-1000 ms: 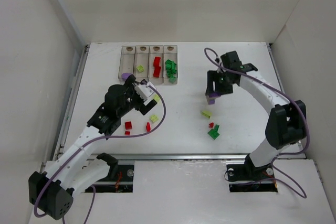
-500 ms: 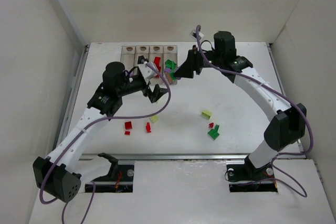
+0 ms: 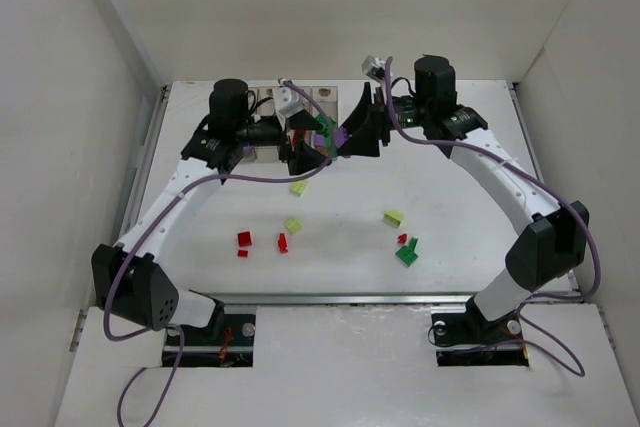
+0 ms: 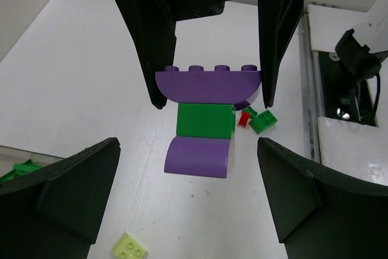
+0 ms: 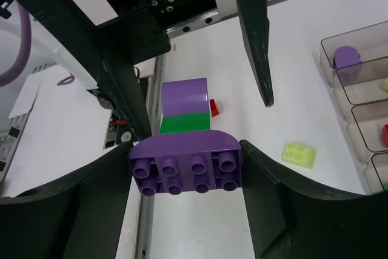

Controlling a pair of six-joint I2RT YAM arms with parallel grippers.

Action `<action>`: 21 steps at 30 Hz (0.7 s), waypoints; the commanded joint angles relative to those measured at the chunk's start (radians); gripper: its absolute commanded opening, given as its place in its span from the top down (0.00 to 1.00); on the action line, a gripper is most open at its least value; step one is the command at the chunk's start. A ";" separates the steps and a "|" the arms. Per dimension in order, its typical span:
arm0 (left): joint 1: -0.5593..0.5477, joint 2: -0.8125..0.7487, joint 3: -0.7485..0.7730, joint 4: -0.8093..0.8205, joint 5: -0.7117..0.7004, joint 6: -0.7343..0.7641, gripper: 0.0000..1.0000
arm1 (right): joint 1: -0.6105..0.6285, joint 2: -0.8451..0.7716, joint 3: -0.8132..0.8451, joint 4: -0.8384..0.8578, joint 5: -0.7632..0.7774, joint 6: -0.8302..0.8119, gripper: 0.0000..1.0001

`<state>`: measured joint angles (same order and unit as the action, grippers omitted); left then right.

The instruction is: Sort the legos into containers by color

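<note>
So both arms are up over the far side of the white table [image 3: 450, 187], noses pointed at each other. The right gripper [image 5: 185, 153] is clamped on a little stack of plastic bricks [image 4: 205, 122]. It's a purple studded brick, then a green block, then a rounded purple piece, and the fingers pinch the studded purple one by its two ends. The stack is held up in the air, off the table, just in front of the row of clear plastic rectangular bins [image 5: 357, 77].

The left gripper [image 3: 305, 149] is spread wide. From its own wrist view the two fingers sit on either side with the stack between them further out, and there's clear space on both sides, so it isn't touching anything.

One end bin has a single purple rounded piece [image 5: 347, 57] in it. Some green bricks [image 4: 18, 169] show in a bin at the edge of the left wrist view. The arms hide most of the bin row in the overhead view.

The loose ones on the table:
- Pale yellow-green bricks at [image 3: 298, 188], [image 3: 293, 225] and [image 3: 394, 217].
- Red bricks at [image 3: 244, 239] and [image 3: 283, 242], with a tiny red bit [image 3: 242, 253] just beside the first.
- A green brick [image 3: 407, 254] with a small red one [image 3: 402, 239] right next to it.
</note>
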<state>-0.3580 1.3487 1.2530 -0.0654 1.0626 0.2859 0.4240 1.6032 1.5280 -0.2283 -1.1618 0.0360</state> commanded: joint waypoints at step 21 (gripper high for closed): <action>-0.009 0.044 0.059 0.052 0.047 -0.166 0.43 | 0.029 0.058 0.073 0.057 -0.033 -0.044 1.00</action>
<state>-0.3607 1.4044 1.2930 -0.0681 1.1103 0.1501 0.4339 1.6505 1.5410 -0.2230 -1.1759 0.0048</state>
